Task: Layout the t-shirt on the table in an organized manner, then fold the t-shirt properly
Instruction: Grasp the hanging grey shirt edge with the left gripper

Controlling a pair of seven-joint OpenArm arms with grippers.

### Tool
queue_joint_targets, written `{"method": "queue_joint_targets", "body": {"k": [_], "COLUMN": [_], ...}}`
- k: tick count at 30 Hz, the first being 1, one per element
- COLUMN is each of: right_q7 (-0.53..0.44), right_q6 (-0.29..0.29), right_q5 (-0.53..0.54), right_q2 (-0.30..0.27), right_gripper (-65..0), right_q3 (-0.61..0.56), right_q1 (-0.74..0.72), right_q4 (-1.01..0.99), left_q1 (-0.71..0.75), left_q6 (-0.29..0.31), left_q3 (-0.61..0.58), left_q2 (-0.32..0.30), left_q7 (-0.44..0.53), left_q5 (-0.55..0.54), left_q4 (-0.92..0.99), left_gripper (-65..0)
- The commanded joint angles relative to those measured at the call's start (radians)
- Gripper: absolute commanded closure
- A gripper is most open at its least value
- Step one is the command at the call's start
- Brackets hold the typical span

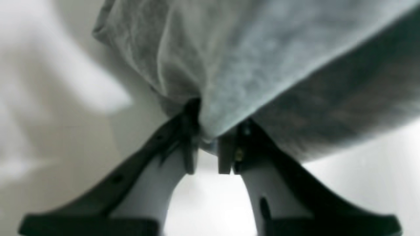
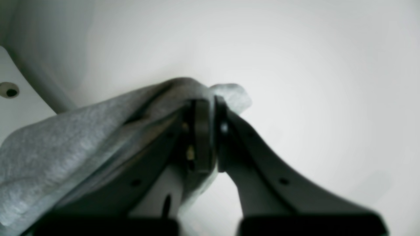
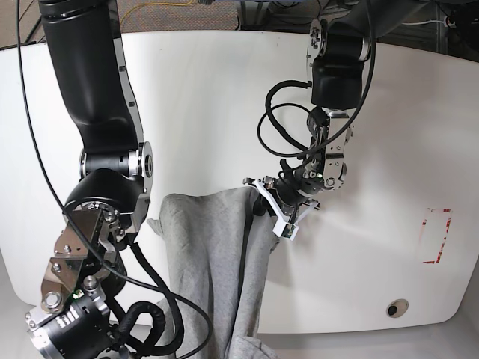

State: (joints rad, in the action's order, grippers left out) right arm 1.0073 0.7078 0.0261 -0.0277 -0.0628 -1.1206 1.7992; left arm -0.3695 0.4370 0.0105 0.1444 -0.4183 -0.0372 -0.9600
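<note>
The grey t-shirt [image 3: 213,269] hangs stretched between my two grippers above the white table [image 3: 224,97], and its lower part droops past the table's front edge. My left gripper [image 3: 278,213] pinches the shirt's top right corner. In the left wrist view the t-shirt [image 1: 246,65] bunches between the jaws of the left gripper [image 1: 210,137]. My right gripper [image 3: 153,224] holds another part of the shirt. In the right wrist view the right gripper [image 2: 211,105] is shut on a fold of the t-shirt [image 2: 49,154] over the table [image 2: 295,82].
A small red-outlined rectangle mark [image 3: 436,235] lies on the table at the right, with a round grommet hole [image 3: 397,308] near the front edge. Another grommet hole [image 2: 9,90] shows at the left of the right wrist view. Black cables loop beside both arms.
</note>
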Motion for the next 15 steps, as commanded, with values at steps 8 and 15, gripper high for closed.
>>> {"method": "queue_joint_targets", "body": {"k": [8, 15], "right_q7": [-0.029, -0.014], "right_q6": [-0.012, -0.012], "right_q5": [-0.001, -0.001], "right_q2": [0.001, -0.03], "right_gripper": [0.0, 0.0], "right_q3": [0.004, 0.005], "right_q1": [-0.016, 0.026], "right_q4": [0.032, 0.064], "left_q1": [-0.004, 0.051], "left_q6": [-0.008, -0.027], "left_q3": [0.003, 0.004], "left_q2": [-0.004, -0.013], "left_q7": [-0.007, -0.098], "left_q5": [-0.016, -0.016], "left_q4": [-0.116, -0.325], "left_gripper": [-3.1, -3.1]}}
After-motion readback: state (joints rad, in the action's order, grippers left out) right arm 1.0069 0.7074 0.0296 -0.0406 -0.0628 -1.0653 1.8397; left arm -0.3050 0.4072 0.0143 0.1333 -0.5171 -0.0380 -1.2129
